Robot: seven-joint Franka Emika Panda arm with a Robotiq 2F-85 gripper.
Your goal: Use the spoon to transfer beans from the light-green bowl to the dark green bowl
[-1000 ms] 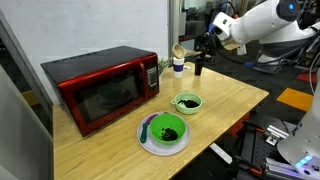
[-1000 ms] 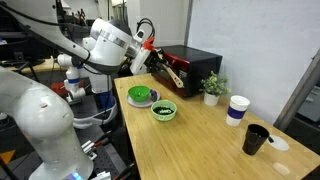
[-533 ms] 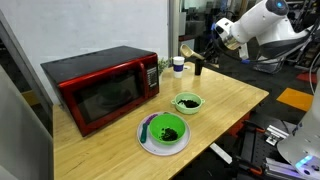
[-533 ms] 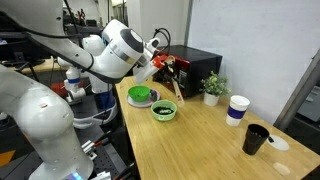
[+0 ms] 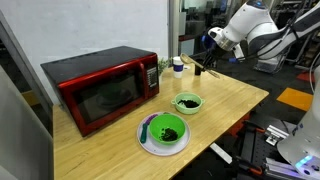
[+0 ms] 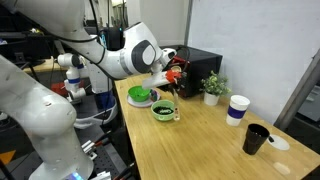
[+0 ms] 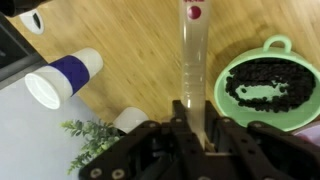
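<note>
Wrist view: the beans (image 7: 262,86) lie as a dark, nearly black heap inside the light-green bowl (image 7: 224,92), which sits on the wooden table (image 7: 130,45) at the right of the frame, with a small tab on its rim pointing up the picture. The spoon (image 7: 192,60) is just beside that bowl, on its left. Its pale handle runs straight away from the gripper (image 7: 193,108), up the middle of the frame, and ends in a reddish patch. That patch is at the handle's tip; the spoon's scoop end is behind the fingers.

The gripper's jaws are pinched narrow on the middle of the spoon's handle, one finger on each side of the shaft. The spoon's long axis therefore passes alongside the bowl without pointing into it. The next move probably calls for a sideways shift toward the bowl and a turn of the spoon to dip its scoop end into the heap.

In an exterior view the dark green bowl (image 5: 165,130) stands on a white plate (image 5: 146,143), nearer the camera than the light-green bowl, and already has a dark patch inside it. It lies near the small bowl, on the side away from the gripper, so any load has to be carried across the small bowl to reach it.

Farther out are a red microwave (image 5: 100,85), a small potted plant (image 7: 92,135), a white cup with a blue band (image 7: 60,78) and a black cup (image 6: 256,138). No writing or brand can be read on any of them.
</note>
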